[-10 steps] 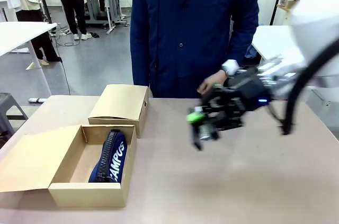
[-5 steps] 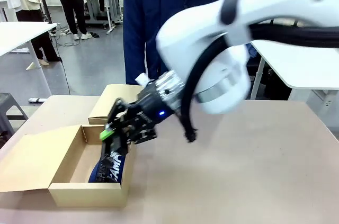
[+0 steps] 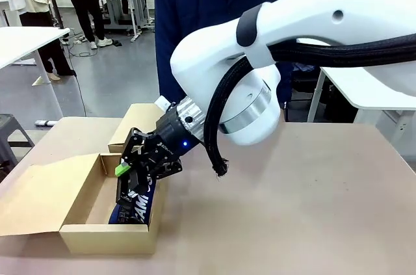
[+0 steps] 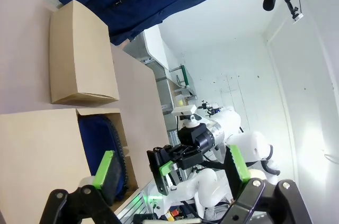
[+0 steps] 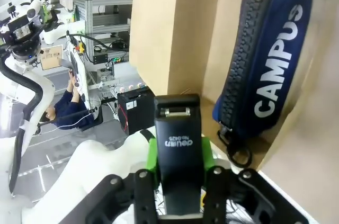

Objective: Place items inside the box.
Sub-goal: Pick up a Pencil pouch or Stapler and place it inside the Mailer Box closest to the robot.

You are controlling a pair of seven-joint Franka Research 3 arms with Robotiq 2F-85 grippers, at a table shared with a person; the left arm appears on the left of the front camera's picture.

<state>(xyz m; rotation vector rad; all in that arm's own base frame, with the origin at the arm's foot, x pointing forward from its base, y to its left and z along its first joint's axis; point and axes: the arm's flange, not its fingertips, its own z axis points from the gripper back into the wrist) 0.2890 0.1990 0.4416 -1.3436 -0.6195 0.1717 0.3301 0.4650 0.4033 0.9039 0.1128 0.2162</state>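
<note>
1. Left gripper (image 4: 172, 170): the jaws stand wide apart with nothing between the green pads. It looks along the table toward the box. I judge it harmless unless I drive it in while the other arm works there; the two arms could then meet.

2. Box (image 3: 107, 235): it is open, with the flap laid out to the left and the left half of the floor bare. It is light cardboard. If the tool bears down on a wall, the box may slide or buckle.

3. Navy pouch (image 3: 138, 205): it lies inside the box along the right wall, with the "CAMPUS" lettering up. An item released directly above it may come to rest on top and tip off.

4. Right gripper (image 3: 129, 177): it is clamped on the small black stapler (image 5: 179, 150), which is held by its sides between the pads. It hangs over the box's right wall and the pouch. If I open here, the stapler may strike the rim and drop onto the table (image 3: 292, 210). I would carry it farther left over bare floor and lower it before opening.

5. Closed box (image 3: 146, 125): it stands just behind the open box and beneath the wrist. A careless retreat could knock it.
</note>
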